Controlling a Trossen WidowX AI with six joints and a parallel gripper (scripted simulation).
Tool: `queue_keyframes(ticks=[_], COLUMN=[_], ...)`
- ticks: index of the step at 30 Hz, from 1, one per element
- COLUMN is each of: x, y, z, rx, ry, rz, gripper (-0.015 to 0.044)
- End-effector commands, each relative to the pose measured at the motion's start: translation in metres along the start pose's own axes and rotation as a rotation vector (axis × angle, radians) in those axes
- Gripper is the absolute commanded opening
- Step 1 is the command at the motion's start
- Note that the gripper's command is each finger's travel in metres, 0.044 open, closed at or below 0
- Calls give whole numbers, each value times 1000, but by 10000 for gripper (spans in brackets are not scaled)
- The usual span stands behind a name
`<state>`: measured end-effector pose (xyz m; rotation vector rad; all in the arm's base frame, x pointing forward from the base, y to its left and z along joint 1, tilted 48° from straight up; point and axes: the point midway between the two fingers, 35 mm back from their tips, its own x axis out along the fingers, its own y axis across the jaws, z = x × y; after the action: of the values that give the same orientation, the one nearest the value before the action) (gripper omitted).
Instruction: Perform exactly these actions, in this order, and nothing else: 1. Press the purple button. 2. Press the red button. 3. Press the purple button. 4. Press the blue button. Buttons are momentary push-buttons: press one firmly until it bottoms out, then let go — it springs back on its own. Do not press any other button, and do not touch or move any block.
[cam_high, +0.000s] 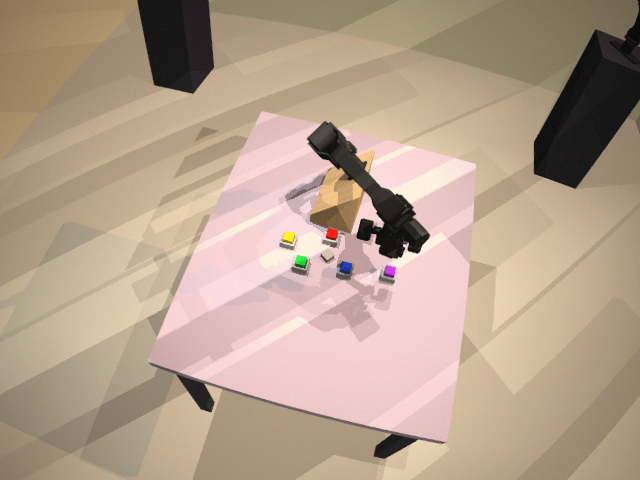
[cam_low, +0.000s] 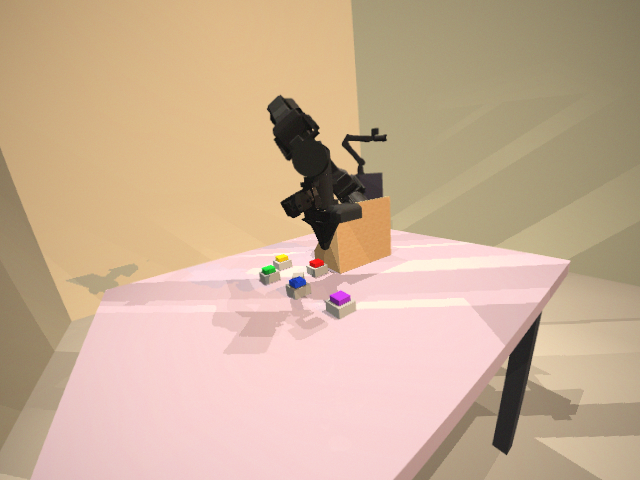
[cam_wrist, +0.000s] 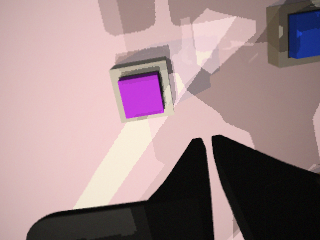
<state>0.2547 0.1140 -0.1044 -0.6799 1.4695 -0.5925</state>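
The purple button (cam_high: 389, 271) (cam_low: 340, 298) (cam_wrist: 141, 95) stands up in its pale housing, with nothing on it. My gripper (cam_low: 324, 246) (cam_wrist: 207, 146) is shut and empty, in the air above the table. In the wrist view its tips are below and right of the purple button, touching nothing. The red button (cam_high: 331, 234) (cam_low: 316, 263) is up, beside the wooden block's near end. The blue button (cam_high: 345, 267) (cam_low: 297, 282) (cam_wrist: 306, 35) is up too, between the green and purple ones in the top view.
The yellow button (cam_high: 288, 237) (cam_low: 281, 258) and green button (cam_high: 300, 261) (cam_low: 268, 270) are at the left. A small grey block (cam_high: 327, 255) lies between the red, green and blue buttons. A big wooden wedge (cam_high: 336, 201) (cam_low: 364, 235) stands behind the red button, under the arm.
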Motion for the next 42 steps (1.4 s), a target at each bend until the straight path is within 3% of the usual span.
queue_keyframes(ticks=[1, 7, 12, 42], x=[10, 13, 72, 105], y=[38, 38, 37, 36], z=[0, 1, 0, 0], rx=[4, 4, 5, 5], ry=[4, 4, 4, 4], rz=[-3, -3, -6, -8], gripper=[20, 20, 20, 20])
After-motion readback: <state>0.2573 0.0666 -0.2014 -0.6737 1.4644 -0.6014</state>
